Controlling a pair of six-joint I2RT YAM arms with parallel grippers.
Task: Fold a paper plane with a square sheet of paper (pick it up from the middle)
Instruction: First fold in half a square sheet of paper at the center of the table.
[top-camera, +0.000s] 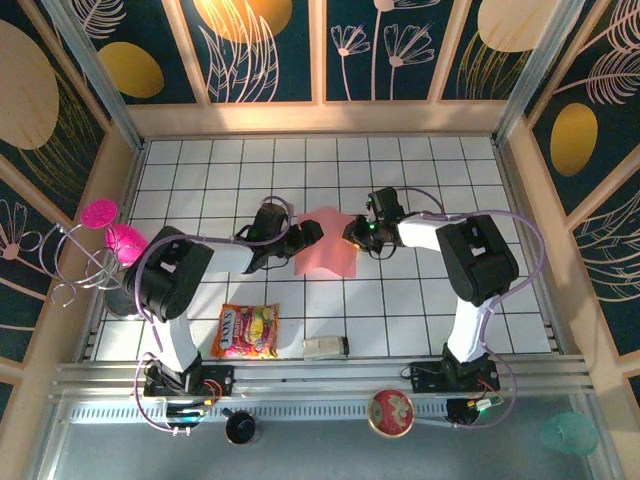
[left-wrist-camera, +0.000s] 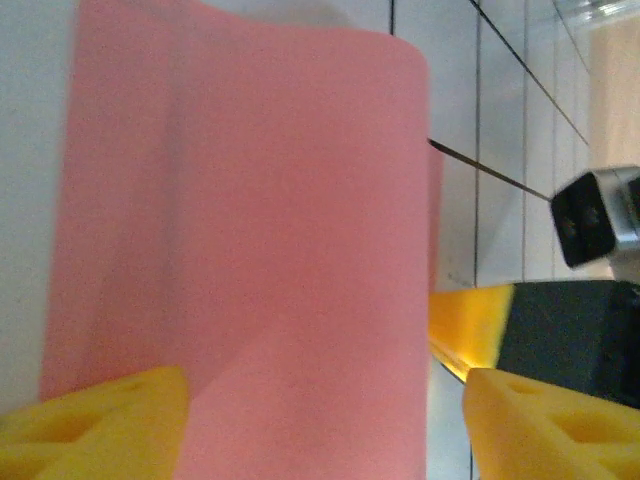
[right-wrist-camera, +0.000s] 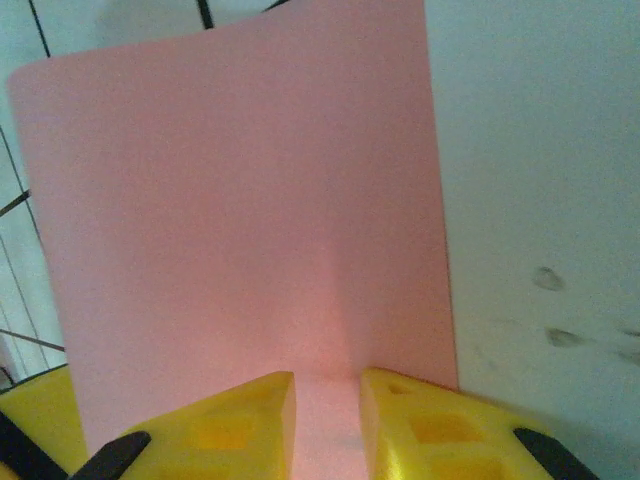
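**A:** White tiled table (top-camera: 200, 170), floral wall panels around it. What does the top view give?

**B:** The square sheet of paper (top-camera: 328, 258) is mid-table, salmon pink, between the two arms. The left gripper (top-camera: 306, 238) is at its left edge and the right gripper (top-camera: 352, 234) at its right edge. The claws are too small there to judge.

**A:** Clutter?

**B:** A snack packet (top-camera: 245, 331) lies by the left arm's base, well apart from the sheet. A small white-and-dark item (top-camera: 326, 347) is near it. Magenta pieces on wire loops (top-camera: 110, 235) sit at the left wall.

**A:** Left wrist?

**B:** The yellow fingers (left-wrist-camera: 100, 420) stand wide, one at each bottom corner. The sheet runs between them, bowed, with its far edge curled over. The claw is spread and pinches nothing. The right gripper's yellow finger and black body show at the sheet's right edge.

**A:** Right wrist?

**B:** The claw is narrow and not closed on the sheet, with pink visible in the slit between the yellow pads (right-wrist-camera: 250, 420). The sheet extends beyond the fingers and curves away, a soft crease up its middle. Bare table with faint smudges lies to the right.
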